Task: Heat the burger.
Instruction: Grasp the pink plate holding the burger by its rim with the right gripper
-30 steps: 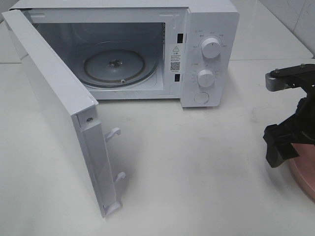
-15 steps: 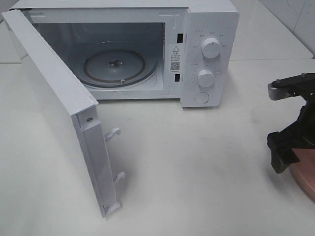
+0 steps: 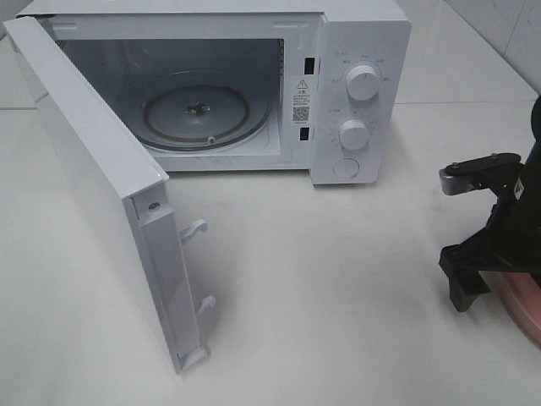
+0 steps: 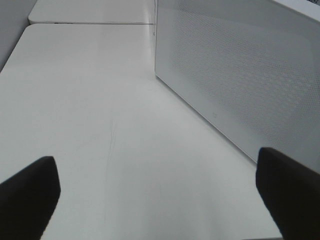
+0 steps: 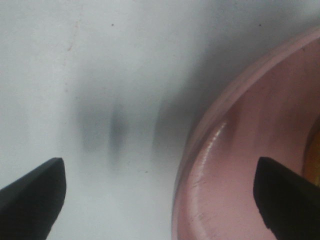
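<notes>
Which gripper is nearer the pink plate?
Right. The right gripper hangs open at the rim of the plate; the left gripper is beside the microwave door, no plate in view.

Only a blurred golden-brown sliver of the burger (image 5: 315,155) shows, at the edge of the right wrist view. It sits inside the pink plate (image 5: 200,165), near the rim. Its pose cannot be told.

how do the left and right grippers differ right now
The left gripper faces bare table beside the open microwave door; the right gripper straddles the rim of the pink plate, one finger over table, one over plate. The high camera shows the right gripper at the scene's right edge, but the left gripper not at all. Both stand open and hold nothing.
</notes>
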